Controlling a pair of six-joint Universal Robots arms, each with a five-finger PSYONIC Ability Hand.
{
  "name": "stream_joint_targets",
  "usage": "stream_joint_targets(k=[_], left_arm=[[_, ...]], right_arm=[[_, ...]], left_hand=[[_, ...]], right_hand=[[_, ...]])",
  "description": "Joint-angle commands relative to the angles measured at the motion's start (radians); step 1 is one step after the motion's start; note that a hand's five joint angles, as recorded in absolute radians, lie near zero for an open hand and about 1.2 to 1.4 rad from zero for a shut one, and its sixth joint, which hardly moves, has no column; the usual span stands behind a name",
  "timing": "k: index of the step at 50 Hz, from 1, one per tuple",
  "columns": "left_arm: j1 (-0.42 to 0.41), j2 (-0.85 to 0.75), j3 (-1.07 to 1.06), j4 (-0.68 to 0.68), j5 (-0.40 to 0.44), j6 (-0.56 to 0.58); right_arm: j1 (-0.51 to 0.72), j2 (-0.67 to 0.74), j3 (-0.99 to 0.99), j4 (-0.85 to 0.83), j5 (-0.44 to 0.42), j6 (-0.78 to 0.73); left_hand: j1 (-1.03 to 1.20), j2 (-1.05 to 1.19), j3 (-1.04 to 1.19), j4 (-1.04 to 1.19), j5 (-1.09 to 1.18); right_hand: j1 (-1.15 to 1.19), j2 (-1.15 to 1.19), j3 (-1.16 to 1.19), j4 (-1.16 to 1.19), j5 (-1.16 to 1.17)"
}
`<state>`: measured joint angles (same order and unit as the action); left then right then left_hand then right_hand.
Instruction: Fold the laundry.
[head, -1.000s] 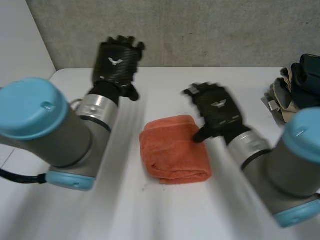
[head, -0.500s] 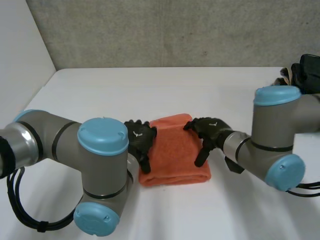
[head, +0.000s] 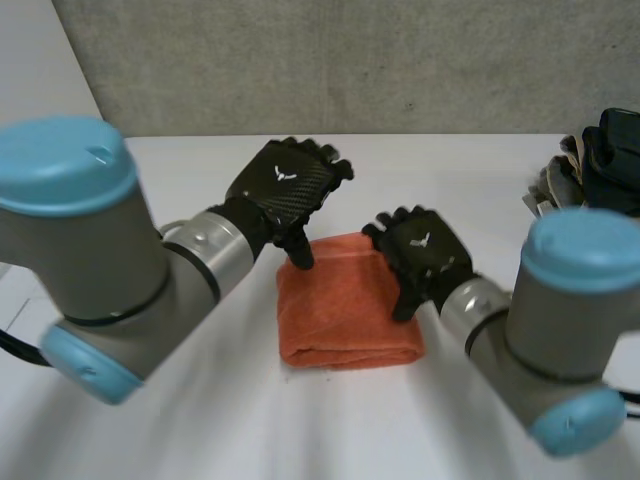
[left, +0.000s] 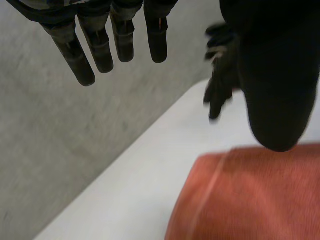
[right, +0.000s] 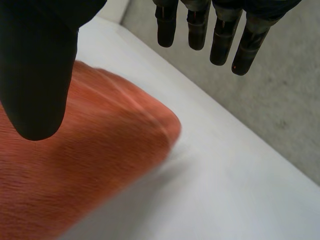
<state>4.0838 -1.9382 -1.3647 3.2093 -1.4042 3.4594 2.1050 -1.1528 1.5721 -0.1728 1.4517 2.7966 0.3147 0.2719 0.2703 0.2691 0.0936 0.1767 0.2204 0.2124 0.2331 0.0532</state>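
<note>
Folded orange towel (head: 345, 305) lies on bench (head: 200, 400). Vs half a sec ago, left robot hand (head: 285, 185) has lifted off towel's far-left corner and right robot hand (head: 420, 250) hovers over its right edge. Both have fingers apart, holding nothing. Fold prob. not done yet; clothes pile (head: 590, 170), well right of towel, likely later.

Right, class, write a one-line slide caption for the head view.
Open left hand and open right hand poised above a folded orange towel on the white table.

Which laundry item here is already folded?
The orange towel, a flat rectangle between the left hand and right hand; the dark and beige clothes at the edge of the table lie heaped.
</note>
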Motion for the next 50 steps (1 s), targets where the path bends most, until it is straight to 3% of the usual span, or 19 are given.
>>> stream_joint_targets(k=[1,20,28,36,39,40,43,50], left_arm=[[0.073,0.071,-0.016,-0.115,0.264,-0.005],[0.087,0.071,-0.016,-0.154,0.291,-0.006],[0.086,0.073,-0.016,-0.151,0.289,-0.008],[0.089,0.079,-0.016,-0.151,0.289,-0.008],[0.089,0.081,-0.016,-0.151,0.289,-0.008],[0.089,0.081,-0.016,-0.151,0.289,-0.008],[0.090,0.081,-0.016,-0.151,0.289,-0.008],[0.093,0.085,-0.016,-0.151,0.289,-0.008]], right_arm=[[0.075,-0.018,0.226,-0.203,-0.004,-0.069],[0.082,0.186,0.177,-0.387,0.015,-0.169],[0.082,0.226,0.080,-0.381,0.006,-0.161],[0.082,0.268,0.000,-0.372,0.006,-0.152],[0.082,0.288,-0.024,-0.367,0.007,-0.152],[0.082,0.298,-0.041,-0.364,0.007,-0.152],[0.081,0.301,-0.055,-0.364,0.006,-0.152],[0.070,0.259,-0.060,-0.359,0.001,-0.137]], left_hand=[[-0.095,-0.052,-0.051,-0.050,-0.049],[-0.095,-0.053,-0.051,-0.050,-0.049],[-0.092,-0.050,-0.048,-0.047,-0.046],[-0.092,-0.050,-0.048,-0.047,-0.046],[-0.092,-0.050,-0.048,-0.047,-0.046],[-0.092,-0.050,-0.048,-0.047,-0.046],[-0.092,-0.050,-0.048,-0.047,-0.046],[-0.089,-0.047,-0.045,-0.044,-0.043]], right_hand=[[-0.002,-0.046,-0.038,-0.059,-0.053],[-0.002,-0.046,-0.038,-0.059,-0.053],[0.346,0.302,0.310,0.289,0.294],[0.360,0.317,0.325,0.304,0.309],[0.527,0.483,0.491,0.470,0.476],[0.786,0.743,0.751,0.730,0.735],[1.164,1.120,1.128,1.107,1.113],[1.220,1.176,1.184,1.163,1.169]])
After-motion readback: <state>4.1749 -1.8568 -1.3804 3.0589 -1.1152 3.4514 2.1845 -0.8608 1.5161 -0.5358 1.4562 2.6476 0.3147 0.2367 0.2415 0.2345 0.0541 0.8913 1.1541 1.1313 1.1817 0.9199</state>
